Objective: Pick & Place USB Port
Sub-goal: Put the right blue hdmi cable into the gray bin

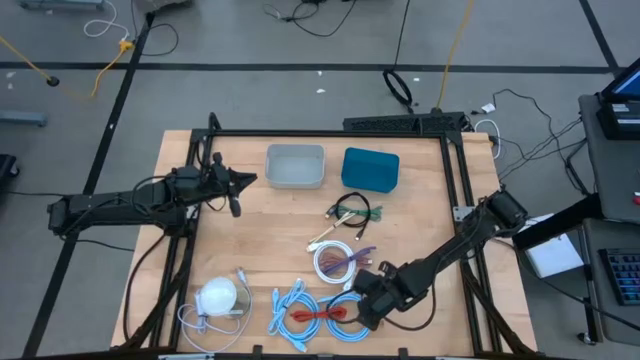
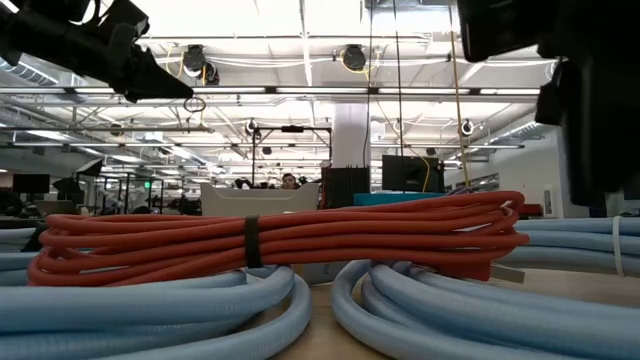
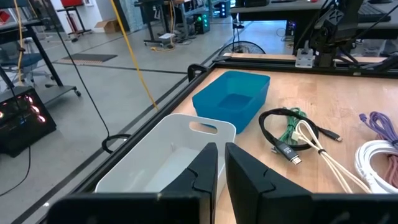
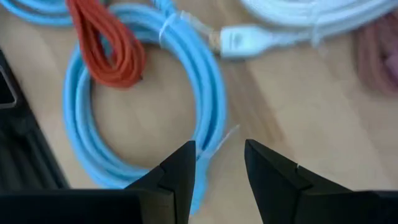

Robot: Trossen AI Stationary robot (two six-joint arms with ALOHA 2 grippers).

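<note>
Looking for the USB stuff first: we count a few USB-style cables mid-surface. There's a black cable (image 3: 292,134) with a flat connector, bundled next to a green cable (image 3: 291,127) and a cream cable (image 3: 323,155), all lying just in front of the blue bin (image 1: 370,168). A white coiled cable (image 1: 334,262) with a purple cable (image 1: 350,259) tangled through it sits a bit closer to the front edge. In the right wrist view we can see a white USB plug (image 4: 239,41) lying flat on the wood, touching the rim of a light blue cable coil (image 4: 205,81).

That coil has a red cable bundle (image 4: 109,43) lying across its edge, tied in the middle. Another light blue cable (image 1: 295,308) is just beside it, and a white round device (image 1: 217,296) sits off toward the front left corner.

The right end effector (image 4: 219,165) hangs right over the blue coil, fingers parted with a clear gap, nothing between them.

The left end effector (image 3: 221,171) is up in the air to the left of the white bin (image 3: 161,162), fingers nearly together with only a thin slit, holding nothing we can see. White bin and blue bin stand side by side at the back of the wooden surface (image 1: 260,230).
</note>
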